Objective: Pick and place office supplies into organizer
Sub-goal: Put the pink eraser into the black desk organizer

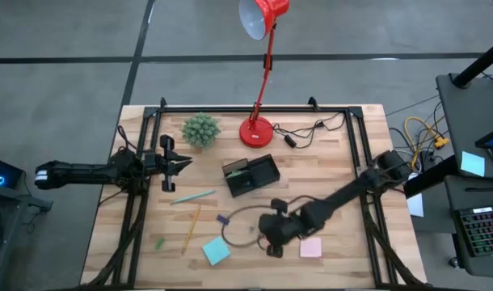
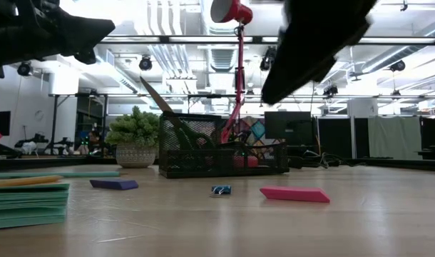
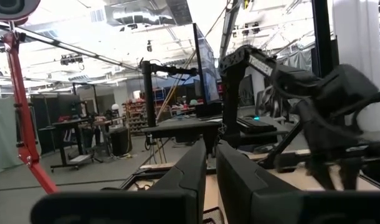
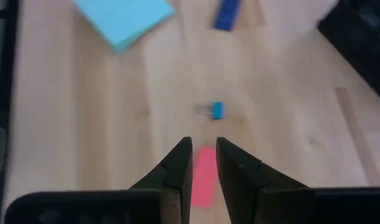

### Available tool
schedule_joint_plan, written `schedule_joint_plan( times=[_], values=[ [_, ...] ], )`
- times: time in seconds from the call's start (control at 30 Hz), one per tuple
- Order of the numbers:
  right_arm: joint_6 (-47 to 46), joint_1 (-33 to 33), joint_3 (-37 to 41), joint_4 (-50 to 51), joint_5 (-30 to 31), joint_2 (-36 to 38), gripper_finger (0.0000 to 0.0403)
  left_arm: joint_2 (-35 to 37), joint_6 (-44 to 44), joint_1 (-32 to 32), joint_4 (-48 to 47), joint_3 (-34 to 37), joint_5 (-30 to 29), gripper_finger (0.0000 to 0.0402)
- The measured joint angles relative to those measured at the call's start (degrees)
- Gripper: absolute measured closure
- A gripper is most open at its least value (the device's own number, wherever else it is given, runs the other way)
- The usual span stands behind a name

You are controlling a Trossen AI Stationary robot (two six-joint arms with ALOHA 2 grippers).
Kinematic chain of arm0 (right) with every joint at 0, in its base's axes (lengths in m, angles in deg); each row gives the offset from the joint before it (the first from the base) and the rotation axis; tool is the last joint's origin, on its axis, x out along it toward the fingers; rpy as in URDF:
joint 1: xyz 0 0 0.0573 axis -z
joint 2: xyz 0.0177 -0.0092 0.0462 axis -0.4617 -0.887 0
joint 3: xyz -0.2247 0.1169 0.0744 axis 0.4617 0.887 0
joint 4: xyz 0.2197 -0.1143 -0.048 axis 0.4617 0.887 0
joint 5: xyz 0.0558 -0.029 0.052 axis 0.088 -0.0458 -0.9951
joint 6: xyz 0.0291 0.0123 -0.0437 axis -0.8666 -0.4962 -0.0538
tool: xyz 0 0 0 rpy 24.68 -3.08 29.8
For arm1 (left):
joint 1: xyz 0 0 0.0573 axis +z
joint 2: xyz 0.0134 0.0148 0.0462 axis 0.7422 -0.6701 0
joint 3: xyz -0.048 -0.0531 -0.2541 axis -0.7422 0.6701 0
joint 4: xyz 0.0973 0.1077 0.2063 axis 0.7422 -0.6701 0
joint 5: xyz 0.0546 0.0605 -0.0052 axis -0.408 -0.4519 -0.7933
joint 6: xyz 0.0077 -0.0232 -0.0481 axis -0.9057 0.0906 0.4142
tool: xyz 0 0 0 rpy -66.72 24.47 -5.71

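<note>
Right gripper point(image 4: 202, 163) over the front of the table, fingers nearly together, nothing held.
It hangs above a red eraser point(image 4: 204, 176); a small blue clip point(image 4: 217, 110) lies just past it. In the high view, black organizer point(image 1: 251, 175) sits mid-table; from it, blue pad point(image 1: 216, 251) at 7 o'clock, pink pad point(image 1: 311, 246) at 5, purple eraser point(image 1: 223, 218) and yellow pencil point(image 1: 191, 227) at 7, pale green pen point(image 1: 192, 196) at 8. Left gripper point(image 1: 179, 162) waits at 9 o'clock, fingers almost touching, holding nothing.
</note>
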Motion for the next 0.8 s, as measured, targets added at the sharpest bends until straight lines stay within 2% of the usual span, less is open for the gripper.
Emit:
schedule_joint_plan(
  times=[0.13,0.33,0.53,0.8],
  values=[
    [-1.3,-3.1,-0.4,0.0,0.6,0.0,0.0326,0.0,0.0,0.0,0.1,0.0,0.0,0.0379],
    [-4.3,-5.3,-0.3,-0.3,2.2,-2.4,0.0267,0.0,0.0,0.0,0.1,0.0,0.0,0.0379],
    [-4.3,-4.9,-0.8,-0.9,4.6,-7.5,0.0214,0.0,0.1,0.0,0.1,0.0,0.1,0.0379],
    [-4.1,-4.0,-2.7,-0.7,4.6,-11.4,0.019,-0.3,0.1,0.0,0.0,0.0,0.2,0.0379]
  ],
)
